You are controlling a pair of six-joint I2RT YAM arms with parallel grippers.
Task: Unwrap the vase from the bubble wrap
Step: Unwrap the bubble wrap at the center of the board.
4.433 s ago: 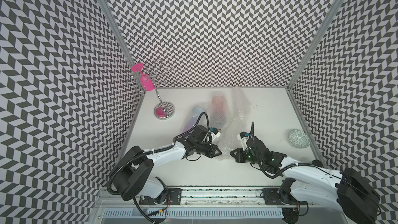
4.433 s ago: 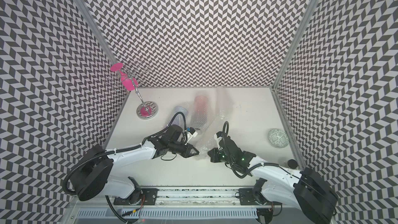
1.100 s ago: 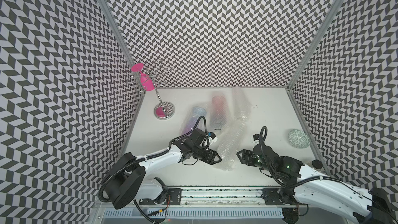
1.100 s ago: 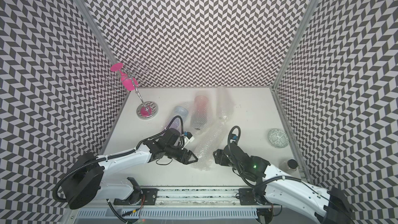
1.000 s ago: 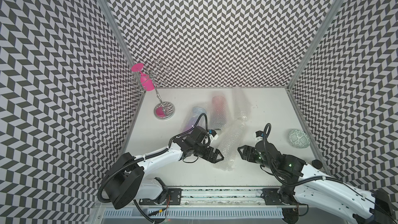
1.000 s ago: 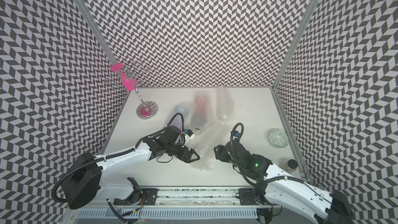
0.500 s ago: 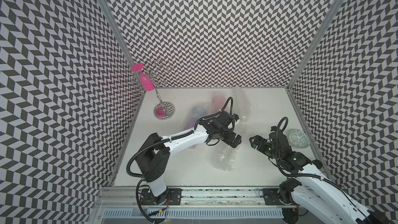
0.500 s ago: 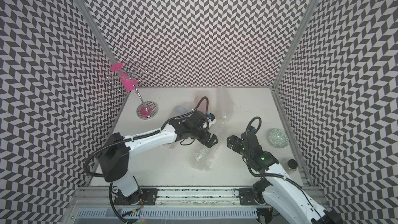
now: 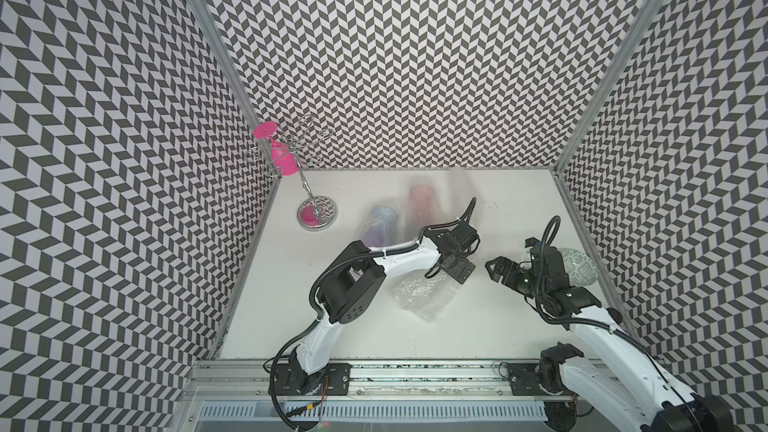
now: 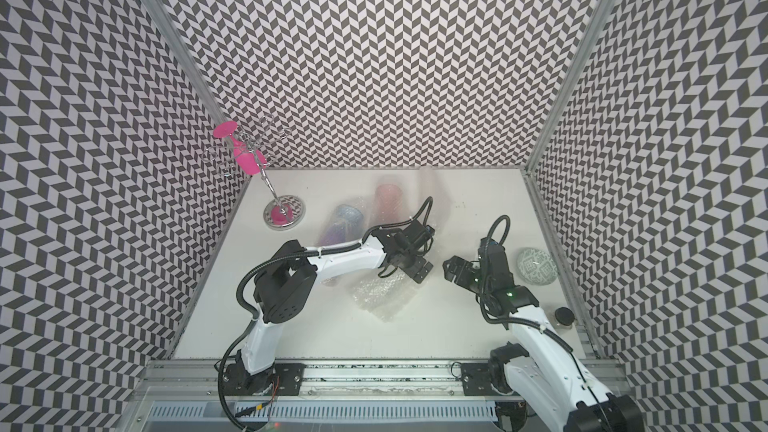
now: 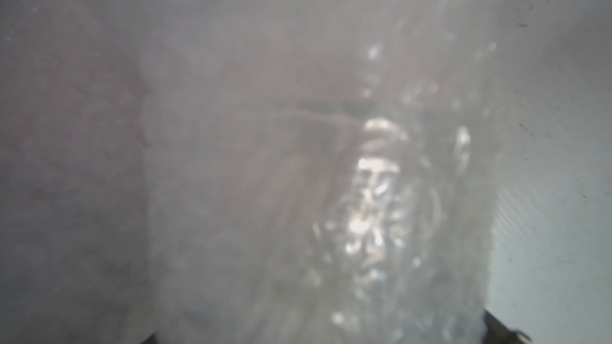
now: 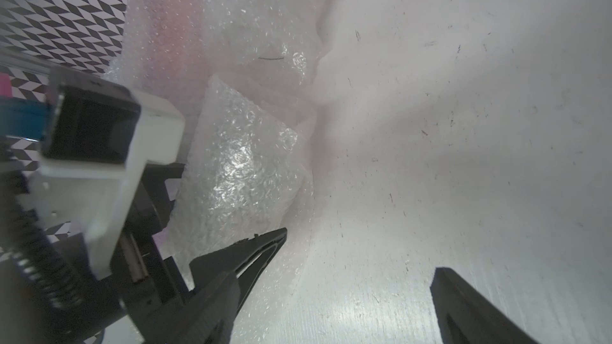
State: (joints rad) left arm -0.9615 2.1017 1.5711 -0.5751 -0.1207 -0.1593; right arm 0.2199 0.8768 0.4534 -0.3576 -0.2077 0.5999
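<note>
Left wrist view is all blur: bubble wrap [image 11: 364, 210] fills it and its contents are unreadable. The left gripper [image 11: 367, 329] shows only as dark tips at the frame edge. In the right wrist view the right gripper [image 12: 361, 249] is cut off by the frame edge, and the left arm's wrist block [image 12: 89, 147] is smeared. In both top views the pink vase [image 9: 422, 201] and purple vase [image 9: 380, 226] are hazy under wrap, the purple one partly behind the left arm [image 9: 407, 261]. In a top view the patterned ball [image 9: 582, 274] is half hidden by the right arm [image 9: 590, 326]. The dark-capped item [image 10: 564, 317] is too small to tell.

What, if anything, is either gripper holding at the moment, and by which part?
Nothing, it seems. The right gripper is open over bare table; the left gripper stands wide open above the bubble wrap without clamping it.
</note>
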